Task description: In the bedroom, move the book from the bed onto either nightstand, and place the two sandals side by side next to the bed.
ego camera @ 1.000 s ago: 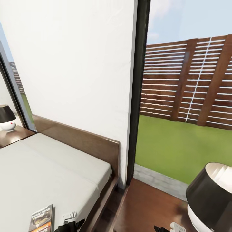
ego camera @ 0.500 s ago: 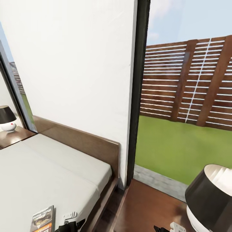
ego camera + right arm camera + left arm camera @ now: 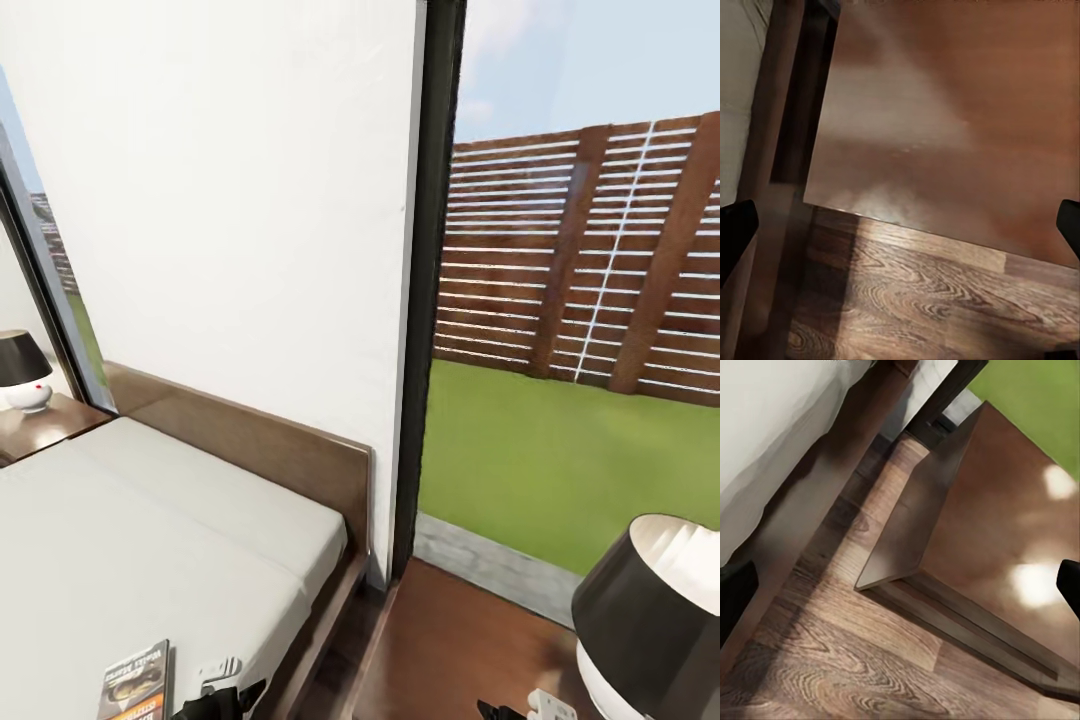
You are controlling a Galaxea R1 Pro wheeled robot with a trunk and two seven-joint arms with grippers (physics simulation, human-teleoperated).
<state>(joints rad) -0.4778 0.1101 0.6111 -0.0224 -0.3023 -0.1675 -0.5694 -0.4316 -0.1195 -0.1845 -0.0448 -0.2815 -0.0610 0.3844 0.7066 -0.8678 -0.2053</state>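
Bedroom corner: white wall, window on lawn. Book [image 3: 135,683] flat on bed [image 3: 120,540], near edge, untouched. Nightstand [image 3: 450,640] just beside, lamp [image 3: 650,620] on it. Left gripper [image 3: 900,589] and right gripper [image 3: 900,225] both wide, empty. Step: book pickup. Next: reach left to book, clear lamp on placing.

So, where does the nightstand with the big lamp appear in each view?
Head view: nightstand at the lower right, beside the bed frame.
Left wrist view: its glossy top, across a strip of floor from the bed frame.
Right wrist view: its top.
Shared landmark: the bed frame.
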